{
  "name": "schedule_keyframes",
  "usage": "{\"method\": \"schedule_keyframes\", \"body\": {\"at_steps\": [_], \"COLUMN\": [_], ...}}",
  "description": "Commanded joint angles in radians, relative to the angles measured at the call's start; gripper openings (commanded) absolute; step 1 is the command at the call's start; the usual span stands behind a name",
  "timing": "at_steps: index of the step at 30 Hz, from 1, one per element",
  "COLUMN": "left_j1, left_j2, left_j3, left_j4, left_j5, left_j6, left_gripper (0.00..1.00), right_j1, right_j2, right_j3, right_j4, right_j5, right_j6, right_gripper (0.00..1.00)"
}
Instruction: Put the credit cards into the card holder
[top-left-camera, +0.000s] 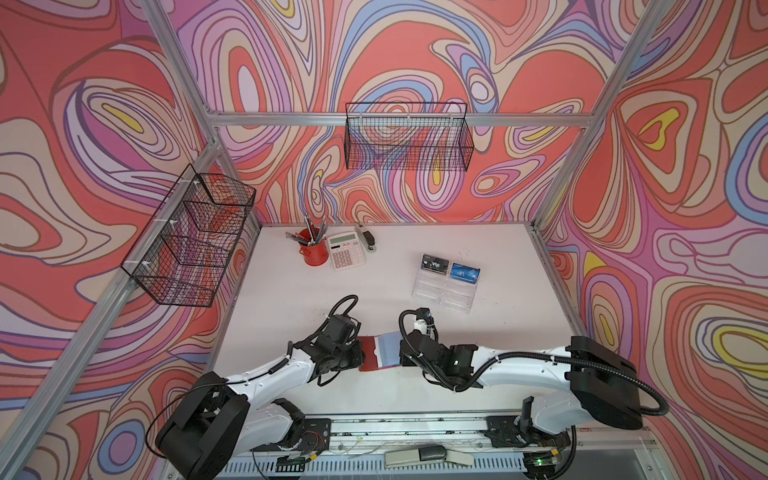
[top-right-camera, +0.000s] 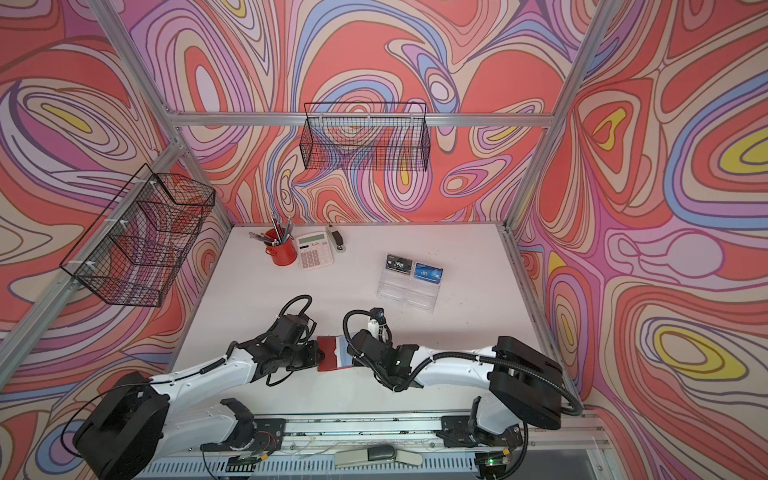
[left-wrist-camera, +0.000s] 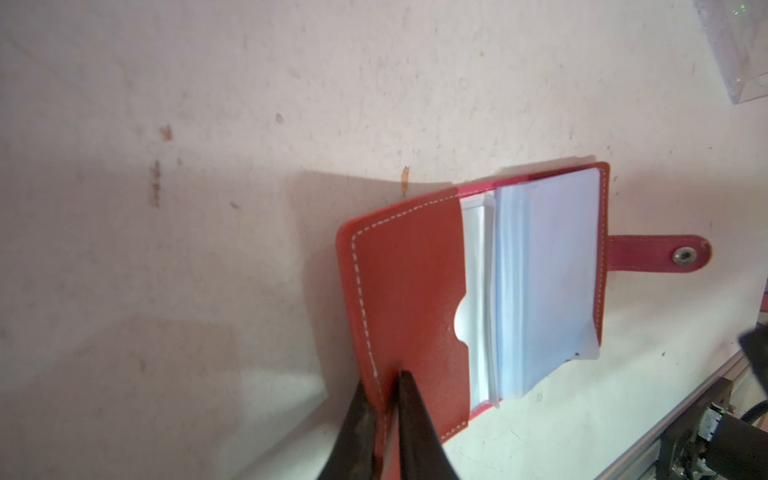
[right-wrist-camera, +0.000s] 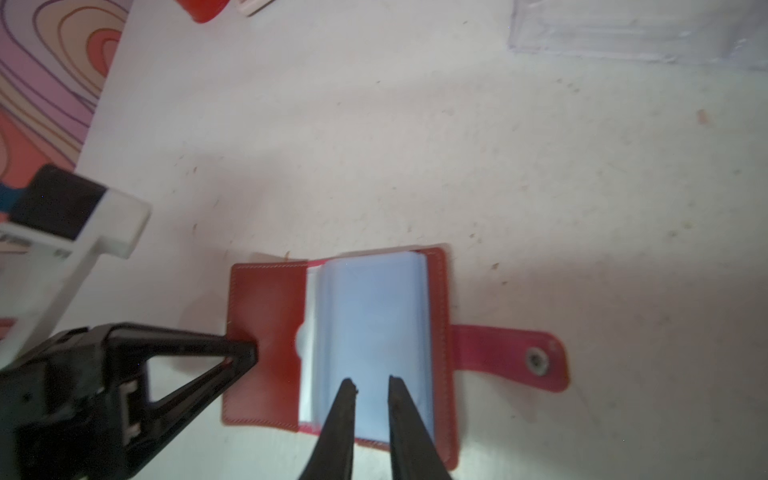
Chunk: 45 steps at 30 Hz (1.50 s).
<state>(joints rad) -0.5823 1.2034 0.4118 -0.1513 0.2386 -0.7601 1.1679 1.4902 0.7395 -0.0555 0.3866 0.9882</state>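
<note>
So the card holder (top-left-camera: 380, 351) is laid open on the table (top-left-camera: 291, 299), right between the two arms, and its clear sleeves (right-wrist-camera: 374, 324) look pale and blank, so probably nothing has been loaded yet. The left gripper (left-wrist-camera: 384, 380) is clamped on the rim of the holder's red cover, which is kept folded open that way. The right gripper (right-wrist-camera: 372, 382) is held over the sleeves on the strap (right-wrist-camera: 511, 357) side of the holder, jaws a little apart, with nothing seen between them. The credit cards (top-left-camera: 465, 274) are nowhere near: a black one and a blue one are parked in the clear stand (top-left-camera: 442, 293), well beyond the holder toward the back wall. Stuff that could go wrong from here, at a guess: the sleeves look floppy and one corner is curled up, so a card edge could easily get snagged on a sleeve mouth, or get shoved between two sleeves instead of into one. The cover is only pinched at its very edge, so the grip could be lost, and then the cover would likely flop back over the sleeves. The holder looks light, so it could be dragged across the table by any sideways push. And thin cards packed in a stand are fiddly to get pulled out one at a time.
</note>
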Motion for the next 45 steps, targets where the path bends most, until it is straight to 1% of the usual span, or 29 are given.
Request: {"method": "schedule_keyframes", "body": {"at_steps": [1, 6, 13, 17, 30, 38, 45], "left_j1": [0.001, 0.001, 0.001, 0.001, 0.001, 0.001, 0.0], "left_j2": [0.026, 0.047, 0.044, 0.035, 0.03, 0.033, 0.036], "left_j3": [0.005, 0.004, 0.008, 0.005, 0.004, 0.006, 0.006], "left_j4": [0.012, 0.025, 0.019, 0.01, 0.009, 0.009, 0.012], "left_j5": [0.002, 0.007, 0.007, -0.007, -0.007, -0.007, -0.006], "left_j6": [0.007, 0.007, 0.007, 0.006, 0.005, 0.007, 0.008], "left_gripper": [0.13, 0.11, 0.1, 0.1, 0.1, 0.1, 0.09], "right_j1": [0.015, 0.015, 0.015, 0.014, 0.014, 0.024, 0.026], "right_j2": [0.039, 0.083, 0.087, 0.087, 0.079, 0.021, 0.043], "right_j3": [-0.018, -0.037, -0.059, -0.081, -0.1, -0.116, -0.118], "right_j4": [0.074, 0.091, 0.031, 0.045, 0.051, 0.041, 0.044], "right_j5": [-0.053, -0.038, 0.008, -0.002, -0.007, 0.017, 0.019], "right_j6": [0.044, 0.081, 0.158, 0.18, 0.205, 0.216, 0.228], "right_gripper": [0.17, 0.18, 0.19, 0.18, 0.13, 0.13, 0.13]}}
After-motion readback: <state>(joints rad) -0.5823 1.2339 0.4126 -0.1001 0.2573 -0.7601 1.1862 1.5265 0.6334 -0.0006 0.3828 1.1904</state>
